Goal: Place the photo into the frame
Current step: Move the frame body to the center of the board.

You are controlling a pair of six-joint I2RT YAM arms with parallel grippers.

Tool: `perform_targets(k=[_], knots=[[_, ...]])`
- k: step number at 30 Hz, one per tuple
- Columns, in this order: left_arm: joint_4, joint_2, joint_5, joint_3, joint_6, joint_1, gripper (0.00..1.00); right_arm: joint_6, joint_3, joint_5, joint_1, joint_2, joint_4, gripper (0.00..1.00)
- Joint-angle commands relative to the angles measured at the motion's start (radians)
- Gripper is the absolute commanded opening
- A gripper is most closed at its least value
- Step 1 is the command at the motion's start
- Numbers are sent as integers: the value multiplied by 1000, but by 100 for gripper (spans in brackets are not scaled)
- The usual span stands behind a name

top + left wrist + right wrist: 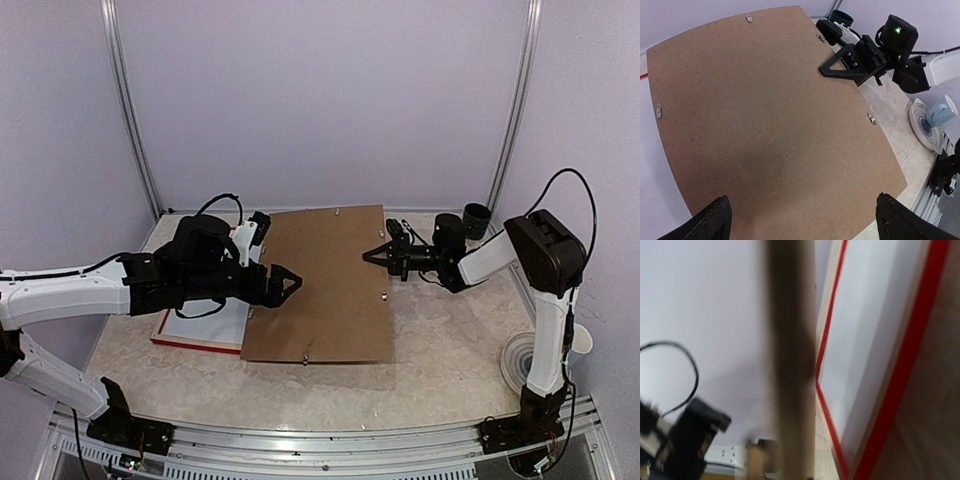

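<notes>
The red frame (200, 343) lies flat at the left under my left arm, with a white surface (205, 325) inside it; in the right wrist view it shows as a red border (910, 365). The photo's picture is not visible in any view. A brown hardboard panel (325, 285) covers the middle of the table and overlaps the frame's right side. My left gripper (285, 285) hovers open over the panel's left edge, nothing between its fingers (715, 220). My right gripper (383, 256) is shut on the panel's right edge, which appears as a blurred brown band (790, 365).
Small metal clips (871, 118) stick out along the panel's edges. A dark cup (477, 220) stands at the back right. A plate (920, 125) holding a pale blue cup (940, 112) sits at the right near the right arm's base.
</notes>
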Motion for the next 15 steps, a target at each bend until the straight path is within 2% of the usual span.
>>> perform_targets(k=[1, 7, 10, 15], knots=[[-145, 75, -149, 102, 106, -95, 99, 23, 36, 29, -26, -9, -18, 0], [-262, 209, -245, 221, 175, -212, 99, 91, 43, 27, -44, -8, 24, 0], [-289, 244, -251, 243, 193, -235, 99, 132, 41, 21, -52, -2, 49, 0], [-338, 251, -260, 255, 207, -241, 99, 259, 26, 9, -75, 10, 187, 0]])
